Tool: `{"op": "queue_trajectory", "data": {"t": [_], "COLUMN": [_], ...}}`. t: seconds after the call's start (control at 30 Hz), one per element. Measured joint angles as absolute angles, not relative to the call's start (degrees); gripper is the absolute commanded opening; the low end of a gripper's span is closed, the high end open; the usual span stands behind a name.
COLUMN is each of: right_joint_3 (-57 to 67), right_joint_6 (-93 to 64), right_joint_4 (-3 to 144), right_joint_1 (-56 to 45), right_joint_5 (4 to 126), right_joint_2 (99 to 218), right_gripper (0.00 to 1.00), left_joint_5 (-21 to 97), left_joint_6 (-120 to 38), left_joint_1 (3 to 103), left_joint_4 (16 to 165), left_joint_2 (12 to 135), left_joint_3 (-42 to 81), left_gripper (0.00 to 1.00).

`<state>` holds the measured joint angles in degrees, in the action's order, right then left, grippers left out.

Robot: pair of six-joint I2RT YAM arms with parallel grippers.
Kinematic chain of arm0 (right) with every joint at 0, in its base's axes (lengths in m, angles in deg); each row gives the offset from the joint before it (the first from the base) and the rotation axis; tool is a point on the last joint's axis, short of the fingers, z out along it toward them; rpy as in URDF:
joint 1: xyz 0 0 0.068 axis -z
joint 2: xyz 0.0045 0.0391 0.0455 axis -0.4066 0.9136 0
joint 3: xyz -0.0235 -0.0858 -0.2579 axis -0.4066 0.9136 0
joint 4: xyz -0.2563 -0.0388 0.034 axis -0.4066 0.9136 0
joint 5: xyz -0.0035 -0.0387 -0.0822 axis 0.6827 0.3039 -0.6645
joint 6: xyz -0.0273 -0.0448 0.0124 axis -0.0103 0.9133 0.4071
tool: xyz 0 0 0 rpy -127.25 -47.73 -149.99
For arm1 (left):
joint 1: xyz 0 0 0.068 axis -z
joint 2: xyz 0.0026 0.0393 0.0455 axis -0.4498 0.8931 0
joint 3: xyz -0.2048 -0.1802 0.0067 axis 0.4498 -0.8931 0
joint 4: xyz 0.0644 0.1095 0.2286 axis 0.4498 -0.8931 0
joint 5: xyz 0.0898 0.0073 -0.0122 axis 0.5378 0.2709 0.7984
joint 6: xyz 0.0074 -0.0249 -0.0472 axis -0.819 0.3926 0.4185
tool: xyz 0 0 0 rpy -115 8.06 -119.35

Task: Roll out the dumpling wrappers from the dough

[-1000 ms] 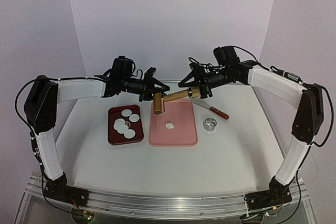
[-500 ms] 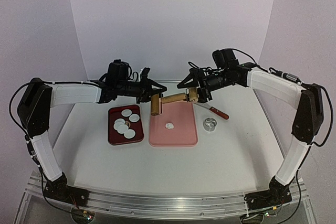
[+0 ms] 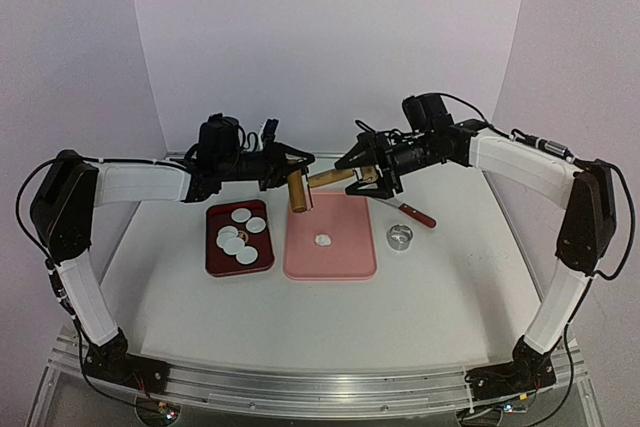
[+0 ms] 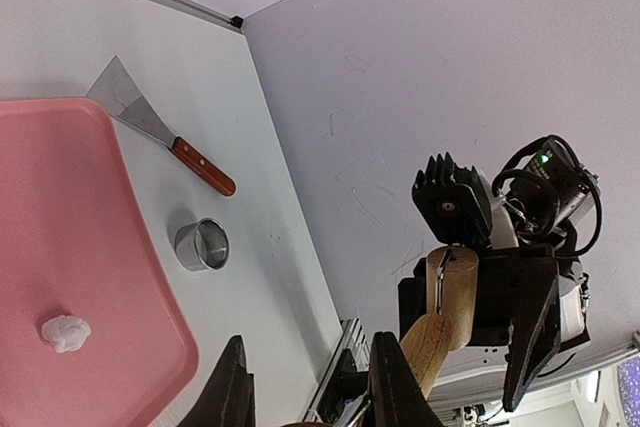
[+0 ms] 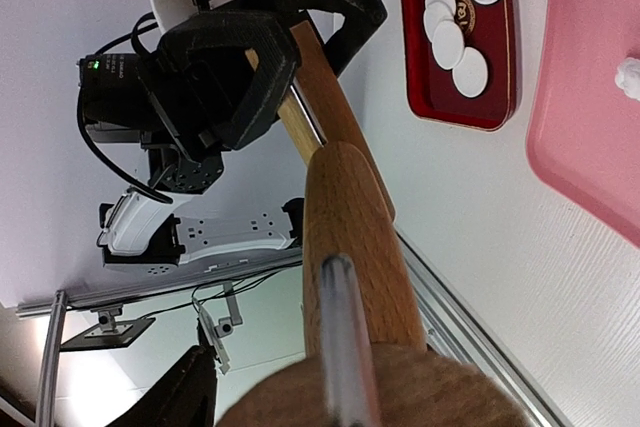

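**Step in hand (judged):** the tool is being positioned and rolling has not yet begun. The rolling pin (image 3: 322, 179) hangs in the air over the 12 o'clock edge of the board, between both arms. The next move calls for lowering the barrel onto the dough and pressing outward evenly.

**Components, largest first:**
- Desk (image 3: 450, 287): white, flat, matte.
- Board (image 3: 345, 262): pink, smooth, a rounded rectangle at centre.
- Tray (image 3: 222, 262): dark red, glossy, at 9 o'clock of the board.
- Rolling pin: turned wood with a metal axle.
- Left end effector (image 3: 289, 162): pinching the pin's barrel end.
- Right end effector (image 3: 362, 176): fingers spread about the opposite end.
- Scraper (image 3: 408, 211): metal blade and wooden handle, at 2 o'clock.
- Ring cutter (image 3: 400, 238): bright metal, at 3 o'clock.
- Dumpling wrappers (image 3: 240, 215): thin white discs lying in the tray.
- Dough (image 3: 323, 240): a small, soft-looking white lump near the board's centre.
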<state>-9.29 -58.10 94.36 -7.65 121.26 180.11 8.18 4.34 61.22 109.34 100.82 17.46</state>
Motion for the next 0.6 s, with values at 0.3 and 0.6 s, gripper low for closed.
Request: {"op": "queue_trajectory", "data": {"t": [0.3, 0.6], "right_joint_3": [-7.9, -7.9], "right_joint_6": [-49.7, -44.1], "right_joint_4": [95.0, 95.3], "right_joint_1": [-8.2, -8.5], "right_joint_5": [117.8, 116.8], "right_joint_2": [178.8, 177.3], "right_gripper": [0.69, 0.72], "left_joint_5": [-1.3, -6.7], "left_joint_6": [6.2, 8.6], "left_joint_1": [60.9, 60.9], "left_joint_4": [106.6, 104.6], "left_joint_2": [104.1, 105.3], "left_joint_3": [20.4, 22.3], "left_gripper": [0.00, 0.00]}}
